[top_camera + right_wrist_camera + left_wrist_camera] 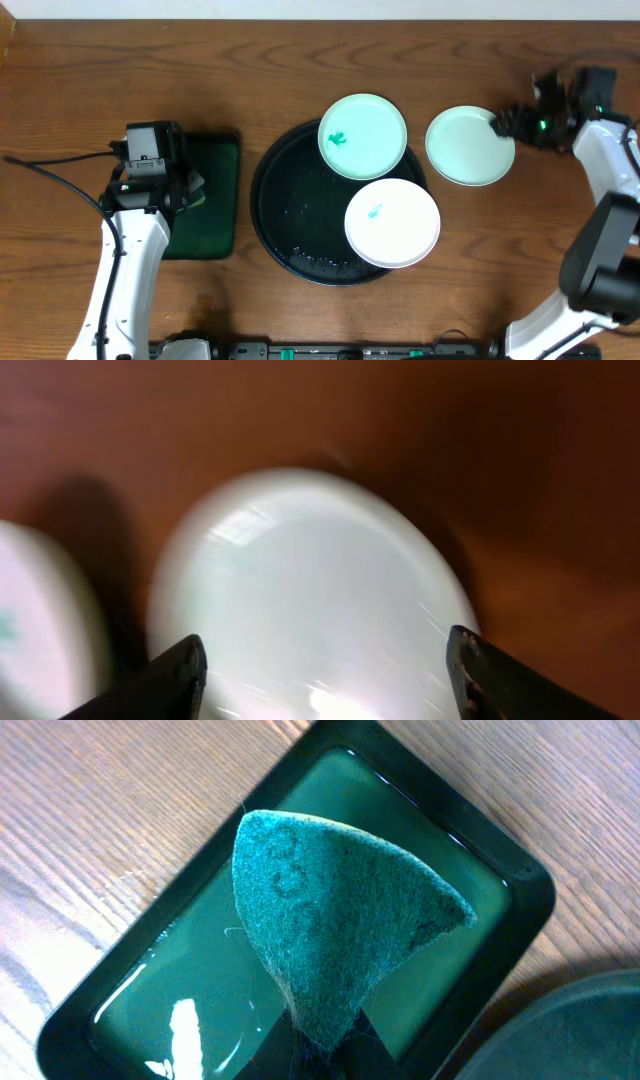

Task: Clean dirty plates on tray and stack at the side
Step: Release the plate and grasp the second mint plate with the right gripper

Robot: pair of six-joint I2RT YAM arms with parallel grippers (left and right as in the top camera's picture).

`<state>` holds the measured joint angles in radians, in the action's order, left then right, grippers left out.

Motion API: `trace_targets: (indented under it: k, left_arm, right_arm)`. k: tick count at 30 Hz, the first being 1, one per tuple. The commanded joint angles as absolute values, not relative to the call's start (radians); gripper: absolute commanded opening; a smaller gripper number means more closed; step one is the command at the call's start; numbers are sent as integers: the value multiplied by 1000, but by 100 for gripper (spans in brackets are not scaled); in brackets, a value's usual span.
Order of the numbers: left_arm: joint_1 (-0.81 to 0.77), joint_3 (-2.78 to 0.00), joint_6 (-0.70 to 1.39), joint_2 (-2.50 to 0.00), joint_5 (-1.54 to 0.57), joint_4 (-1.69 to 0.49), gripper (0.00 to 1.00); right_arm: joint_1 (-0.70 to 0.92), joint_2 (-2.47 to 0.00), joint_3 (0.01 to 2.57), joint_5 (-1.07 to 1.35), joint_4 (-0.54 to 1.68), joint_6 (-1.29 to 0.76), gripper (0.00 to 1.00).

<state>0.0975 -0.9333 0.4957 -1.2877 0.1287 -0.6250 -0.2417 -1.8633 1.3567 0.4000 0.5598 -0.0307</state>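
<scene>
The black tray (290, 215) sits mid-table. A pale turquoise plate (363, 136) with a teal smear rests on its far rim. A white plate (392, 222) with a small teal smear rests on its right side. A second turquoise plate (468, 146) lies on the table to the tray's right and shows blurred in the right wrist view (310, 600). My right gripper (507, 122) is open at that plate's far right edge, fingers (325, 670) spread above it. My left gripper (190, 190) is shut on a teal sponge (330, 920) above the green tray (180, 1010).
The small dark green rectangular tray (210, 200) has a shiny bottom and lies left of the black tray. A cable (50, 175) runs across the table at the far left. The black tray's rim shows at the bottom right of the left wrist view (570, 1030).
</scene>
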Motion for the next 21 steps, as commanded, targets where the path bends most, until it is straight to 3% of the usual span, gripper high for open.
trace_targets:
  k: [1, 9, 17, 19, 21]
  left_arm:
    - [102, -933, 461, -1278, 88, -624, 7]
    - [101, -934, 433, -1279, 70, -622, 7]
    - [101, -933, 429, -1279, 59, -628, 7]
    - [101, -933, 429, -1279, 59, -628, 7]
    - [101, -933, 429, -1279, 59, -628, 7]
  right_arm:
    - [-114, -1795, 1415, 450, 527, 5, 78]
    - [172, -1954, 1413, 204, 453, 39, 78]
    - [257, -2071, 1414, 128, 411, 43, 76]
    - [259, -2074, 1414, 138, 407, 42, 63]
    - [260, -2074, 1414, 149, 408, 41, 37]
